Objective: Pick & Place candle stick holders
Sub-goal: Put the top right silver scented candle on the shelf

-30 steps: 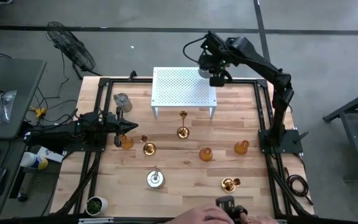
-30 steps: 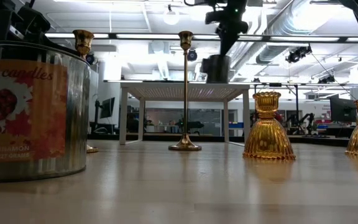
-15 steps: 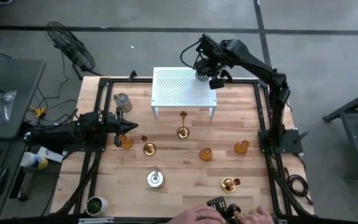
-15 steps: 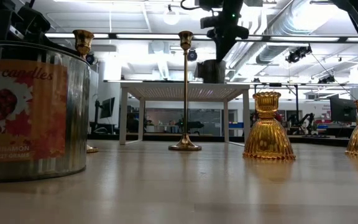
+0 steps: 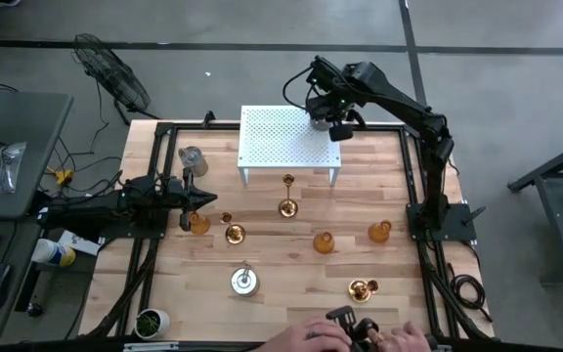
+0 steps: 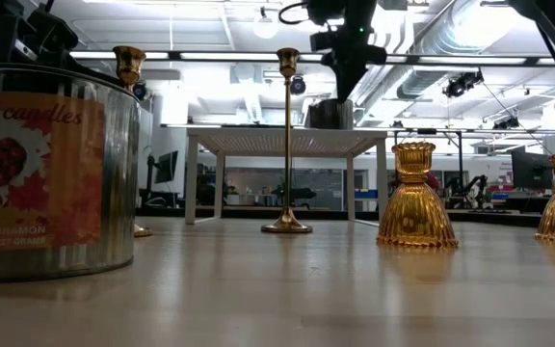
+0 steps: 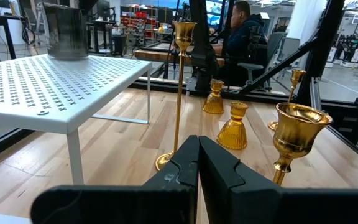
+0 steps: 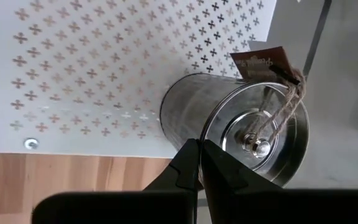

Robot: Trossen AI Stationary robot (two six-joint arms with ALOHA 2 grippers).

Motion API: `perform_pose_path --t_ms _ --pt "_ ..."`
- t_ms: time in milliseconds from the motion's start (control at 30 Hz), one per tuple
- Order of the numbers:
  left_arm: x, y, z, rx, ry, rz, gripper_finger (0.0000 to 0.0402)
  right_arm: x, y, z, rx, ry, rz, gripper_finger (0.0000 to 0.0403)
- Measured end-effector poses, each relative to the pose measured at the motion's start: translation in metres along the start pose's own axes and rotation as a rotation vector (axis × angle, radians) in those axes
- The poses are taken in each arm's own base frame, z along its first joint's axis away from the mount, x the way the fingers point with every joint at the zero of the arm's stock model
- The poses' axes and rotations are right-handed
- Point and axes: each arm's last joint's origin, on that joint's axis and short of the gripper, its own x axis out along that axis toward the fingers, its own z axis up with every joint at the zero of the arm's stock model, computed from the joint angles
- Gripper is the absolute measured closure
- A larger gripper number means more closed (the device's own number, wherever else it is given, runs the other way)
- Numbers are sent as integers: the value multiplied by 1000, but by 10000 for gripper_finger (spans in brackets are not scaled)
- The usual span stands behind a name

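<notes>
Arms first: the right arm reaches from the table's right edge up and over to the far right corner of the white stand (image 5: 289, 140), its wrist bent downward. The right gripper (image 8: 199, 149) hangs with fingers closed on the rim of a silver metal tin (image 8: 241, 127), holding it, that stands on that corner with a paper tag tied by string to its lid.

The left arm lies low along the left edge of the table, pointing right; the left gripper (image 7: 198, 144) has its fingers pressed shut on nothing, just beside an amber glass cup (image 5: 198, 224).

Candle stick holders stand scattered on the wooden table (image 5: 281, 269) nearer than the stand: a tall slim gold one (image 5: 287, 196) just in front of it, a gold goblet (image 7: 298, 134), and 2 more amber cups (image 5: 324, 242) to the right.

A person's hands (image 5: 350, 337) show at the near edge.
</notes>
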Motion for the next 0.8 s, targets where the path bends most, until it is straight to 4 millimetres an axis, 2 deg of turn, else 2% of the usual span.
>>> perform_pose_path --t_ms 667,800 --pt "0 0 0 0 0 0 398 1 -2 -1 12 3 -5 399" --pt "0 0 0 0 0 0 398 6 -2 0 19 9 10 399"
